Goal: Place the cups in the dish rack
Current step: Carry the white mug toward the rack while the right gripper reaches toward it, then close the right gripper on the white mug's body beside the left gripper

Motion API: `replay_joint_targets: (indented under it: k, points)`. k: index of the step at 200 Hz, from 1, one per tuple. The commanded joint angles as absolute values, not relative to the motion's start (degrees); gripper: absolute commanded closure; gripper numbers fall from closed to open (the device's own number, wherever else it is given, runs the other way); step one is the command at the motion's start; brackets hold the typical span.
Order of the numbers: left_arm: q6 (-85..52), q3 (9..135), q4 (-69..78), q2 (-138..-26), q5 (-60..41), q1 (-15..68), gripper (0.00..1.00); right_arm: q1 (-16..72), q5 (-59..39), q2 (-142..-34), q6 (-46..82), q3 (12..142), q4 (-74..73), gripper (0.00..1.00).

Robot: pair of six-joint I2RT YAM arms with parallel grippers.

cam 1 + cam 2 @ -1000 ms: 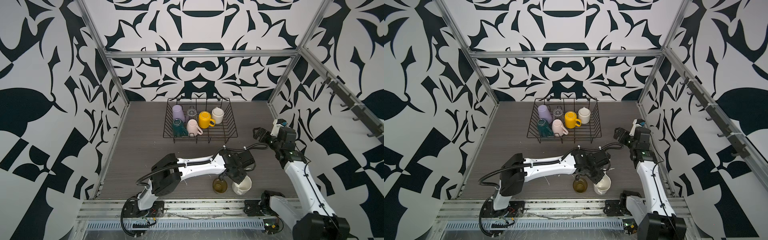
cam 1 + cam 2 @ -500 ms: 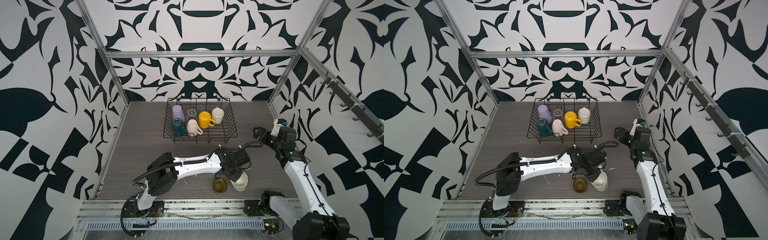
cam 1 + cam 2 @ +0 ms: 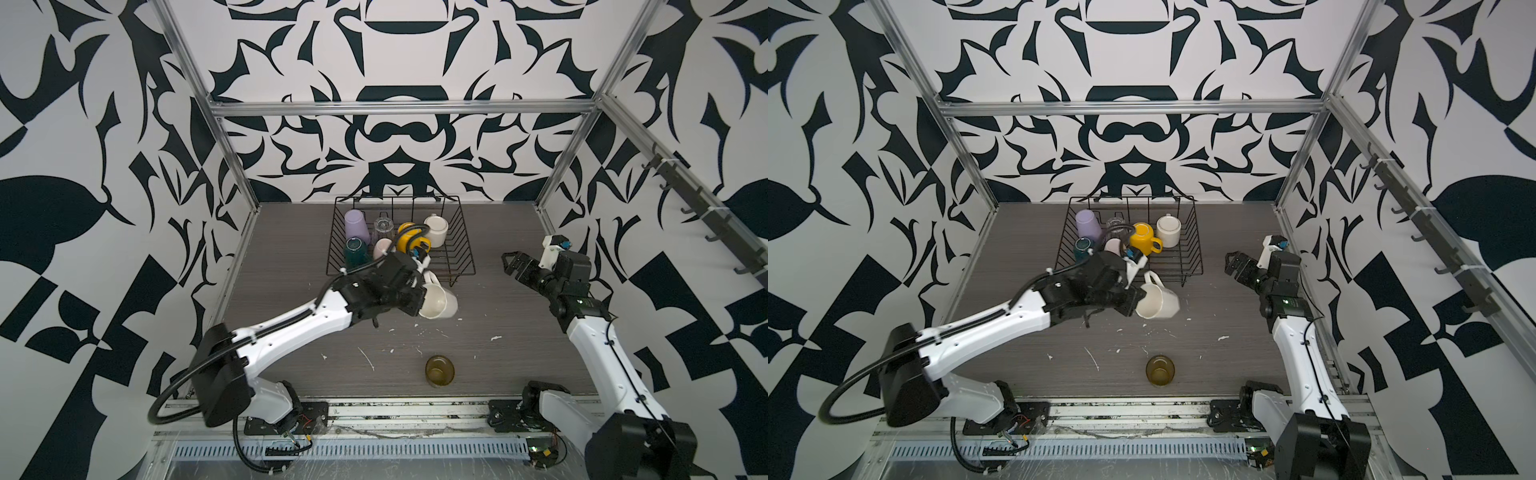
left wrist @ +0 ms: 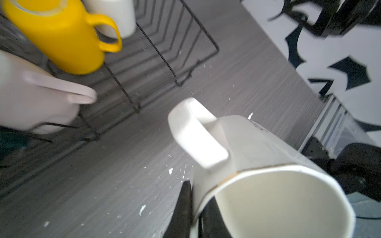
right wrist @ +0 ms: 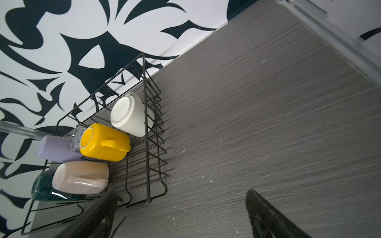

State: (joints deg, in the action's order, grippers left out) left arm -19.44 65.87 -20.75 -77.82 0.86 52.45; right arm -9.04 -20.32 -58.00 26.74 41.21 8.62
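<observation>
Clearly the left gripper (image 3: 419,308) is clenched on the rim of the white faceted mug (image 3: 439,302), one finger inside and one outside. The mug hangs tipped sideways just in front of the dish rack (image 3: 455,259), probably to go in upended like the yellow mug (image 3: 1142,240). Olive glass (image 3: 439,370) stands well in front of the rack, not yet loaded. Right gripper (image 3: 512,264) is spread and empty, off to the rack's side.

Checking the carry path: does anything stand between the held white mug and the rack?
Nothing visible does. The left end effector holds the mug just before the rack; only its front wall lies between, and its front right corner holds no cups.
</observation>
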Motion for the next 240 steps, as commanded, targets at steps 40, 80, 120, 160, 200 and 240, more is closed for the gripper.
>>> replay_joint_targets:
  k: [40,80,120,160,200,240]
  points:
    - [-20.8,56.1,0.3,-65.0,-22.9,33.5,1.0,-8.0,-39.7,-60.8,33.7,43.6,-8.0,0.02]
    - [-23.1,53.0,7.2,-64.8,-35.8,28.5,1.0,1.3,-41.4,-60.0,32.2,46.9,-11.2,0.02]
    - [-26.9,50.1,18.3,-66.5,-46.9,25.9,1.0,11.3,-45.8,-64.4,31.1,51.4,-14.4,0.02]
    - [-27.3,46.4,27.6,-66.9,-49.6,24.7,1.0,15.5,-52.4,-69.7,32.8,53.9,-19.8,0.02]
    - [-23.6,39.8,38.8,-65.6,-46.9,24.1,1.0,17.2,-58.0,-71.9,36.2,54.4,-25.7,0.02]
    - [-22.3,34.4,50.3,-67.2,-44.7,22.6,1.0,19.4,-61.2,-72.1,35.9,54.4,-26.7,0.02]
